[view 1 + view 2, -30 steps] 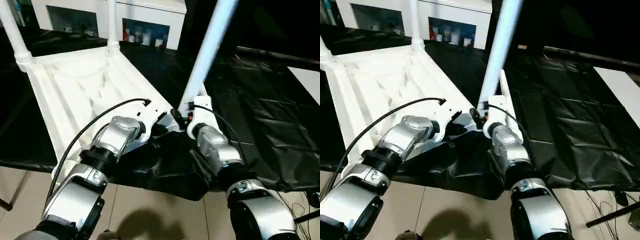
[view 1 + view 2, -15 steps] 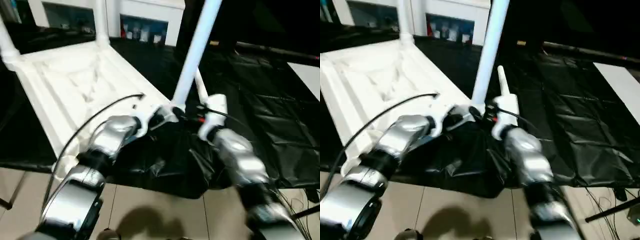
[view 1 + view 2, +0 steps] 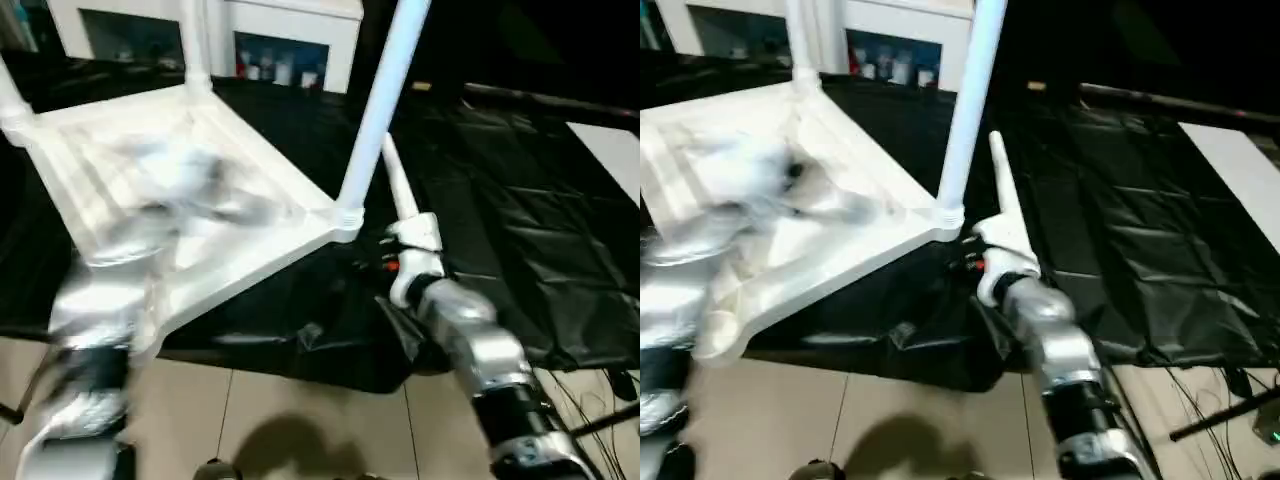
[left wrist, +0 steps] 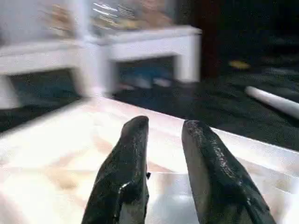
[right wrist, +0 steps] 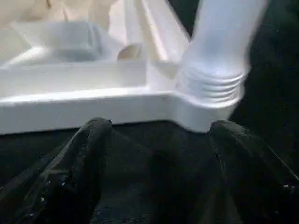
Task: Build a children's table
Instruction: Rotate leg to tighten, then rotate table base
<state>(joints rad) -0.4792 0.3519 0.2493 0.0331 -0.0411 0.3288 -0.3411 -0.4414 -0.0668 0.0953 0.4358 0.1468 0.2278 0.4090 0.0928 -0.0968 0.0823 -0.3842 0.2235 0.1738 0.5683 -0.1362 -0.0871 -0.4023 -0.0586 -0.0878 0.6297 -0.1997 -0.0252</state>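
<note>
Right pincer [image 5: 159,140] hangs spread wide just in front of a corner socket of the children's table [image 3: 230,190], grasping nothing; black sheeting shows in the gap between its two dark fingers [image 5: 88,154]. Left pincer [image 4: 163,140] has its fingers a little apart with nothing between them, poised over the ribbed underside of the tabletop.

That table lies upside down on the big black-sheeted desk [image 3: 520,210], its nearest edge jutting past the desk's front toward the tiled floor [image 3: 300,420]. A pale-blue leg [image 3: 385,100] stands upright in the near corner socket (ringed ridges mark where it seats), and more legs rise from the far corners. One loose white leg [image 3: 400,185] lies on the sheeting beside the right forearm. A white cabinet [image 3: 280,40] stands behind.

Judging by its look, the table is light, hollow moulded plastic: stiff at the rim and sockets, smooth and likely slippery on the round tubes. The firmest hold would be the thick edge rim beside a socket, or a leg low down near its ridges; gripping high on a leg could lever it loose.
</note>
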